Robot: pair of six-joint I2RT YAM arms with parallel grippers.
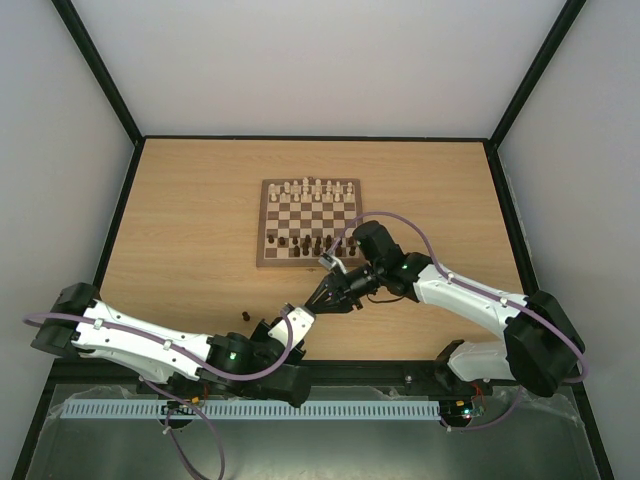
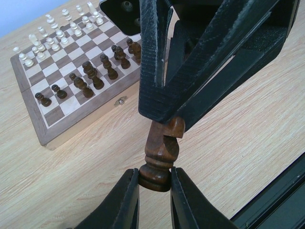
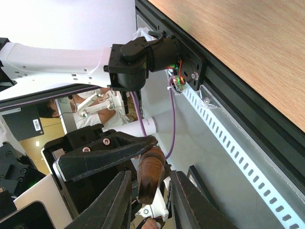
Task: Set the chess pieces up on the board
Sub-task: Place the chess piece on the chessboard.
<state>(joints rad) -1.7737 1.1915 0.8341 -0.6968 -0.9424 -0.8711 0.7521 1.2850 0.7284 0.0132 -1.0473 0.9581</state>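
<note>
— Two pincers on one chessman? What have you got?

— My left pincer point(image 2: 155, 179) is clenched on the round base of a small dark brown turned wooden chessman point(image 2: 161, 150). It is held over the light wooden tabletop point(image 2: 248, 143), near the front edge.

— And the right?

— My right pincer point(image 2: 164, 117) meets it from the opposite side, with its black fingers point(image 2: 152, 71) at either side of the head. I cannot tell whether they press or only flank it: my right wrist view shows thin slivers beside the wood.

— Where is the board?

— The square wooden chessboard with dark brown and cream squares point(image 1: 263, 225) lies further out, apart from both pincers. Dark brown chessmen point(image 1: 315, 243) stand on its near rows and cream-white chessmen point(image 1: 315, 187) along the far side. One lone dark piece point(image 1: 244, 316) sits on the tabletop, between the board and my left arm
</note>
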